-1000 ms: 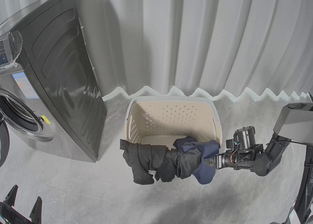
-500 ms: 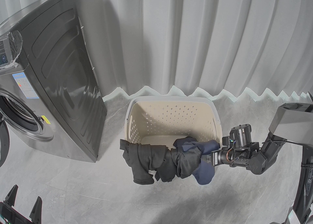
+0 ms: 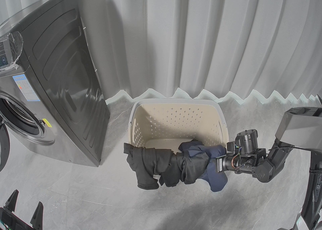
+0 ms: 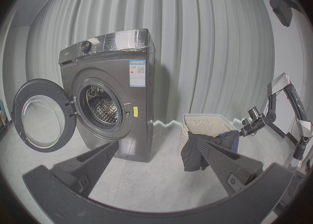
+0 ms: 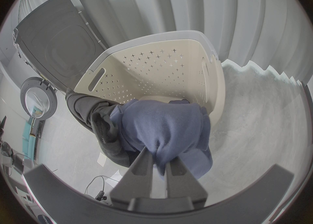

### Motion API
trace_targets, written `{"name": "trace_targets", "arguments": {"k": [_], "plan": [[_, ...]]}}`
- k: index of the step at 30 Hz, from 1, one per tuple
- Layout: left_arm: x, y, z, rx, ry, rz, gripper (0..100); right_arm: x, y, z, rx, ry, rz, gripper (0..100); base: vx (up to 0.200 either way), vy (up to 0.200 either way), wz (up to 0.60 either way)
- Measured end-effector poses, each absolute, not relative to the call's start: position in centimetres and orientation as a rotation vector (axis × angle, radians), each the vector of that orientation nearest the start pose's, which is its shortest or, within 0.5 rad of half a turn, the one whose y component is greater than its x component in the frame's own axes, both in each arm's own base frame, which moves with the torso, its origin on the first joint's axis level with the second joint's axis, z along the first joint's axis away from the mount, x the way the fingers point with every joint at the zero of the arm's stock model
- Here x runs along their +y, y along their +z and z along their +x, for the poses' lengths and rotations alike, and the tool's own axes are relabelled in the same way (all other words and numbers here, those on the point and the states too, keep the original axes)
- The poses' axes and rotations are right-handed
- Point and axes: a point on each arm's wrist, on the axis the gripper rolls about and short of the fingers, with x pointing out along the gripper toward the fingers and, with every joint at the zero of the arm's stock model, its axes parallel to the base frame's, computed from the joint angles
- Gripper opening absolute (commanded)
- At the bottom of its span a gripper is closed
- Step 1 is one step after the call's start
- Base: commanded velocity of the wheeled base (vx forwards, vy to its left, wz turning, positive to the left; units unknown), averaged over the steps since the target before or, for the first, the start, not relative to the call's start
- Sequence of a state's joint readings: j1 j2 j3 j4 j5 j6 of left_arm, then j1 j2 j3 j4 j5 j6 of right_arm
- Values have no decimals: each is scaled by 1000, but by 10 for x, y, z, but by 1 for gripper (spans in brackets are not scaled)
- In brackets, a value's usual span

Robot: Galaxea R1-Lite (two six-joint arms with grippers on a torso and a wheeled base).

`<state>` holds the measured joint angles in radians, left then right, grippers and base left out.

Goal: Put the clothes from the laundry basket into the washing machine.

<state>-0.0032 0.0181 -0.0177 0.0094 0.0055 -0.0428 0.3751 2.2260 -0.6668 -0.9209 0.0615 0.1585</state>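
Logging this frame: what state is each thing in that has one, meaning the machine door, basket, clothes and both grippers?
washing machine door: swung wide open.
laundry basket: upright on the floor, clothes draped over its near rim.
dark grey clothes: hanging over that rim, not gripped.
blue garment: bunched at the rim, one fold pinched.
right gripper: jaws shut on the blue garment.
left gripper: jaws open, holding nothing.
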Motion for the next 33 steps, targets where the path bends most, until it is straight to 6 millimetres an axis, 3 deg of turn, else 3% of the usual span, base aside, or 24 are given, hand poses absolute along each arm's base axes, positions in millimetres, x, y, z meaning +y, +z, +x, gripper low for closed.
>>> {"name": "trace_targets", "arguments": {"k": [4, 18, 33], "plan": [[0, 80, -23, 10, 3, -43, 100, 125, 8, 312, 665, 372, 52, 0, 0, 0, 0], [0, 80, -23, 10, 3, -42, 100, 113, 70, 276, 530, 386, 84, 0, 0, 0, 0], [0, 80, -23, 10, 3, -42, 100, 112, 122, 260, 277, 427, 133, 0, 0, 0, 0]]}}
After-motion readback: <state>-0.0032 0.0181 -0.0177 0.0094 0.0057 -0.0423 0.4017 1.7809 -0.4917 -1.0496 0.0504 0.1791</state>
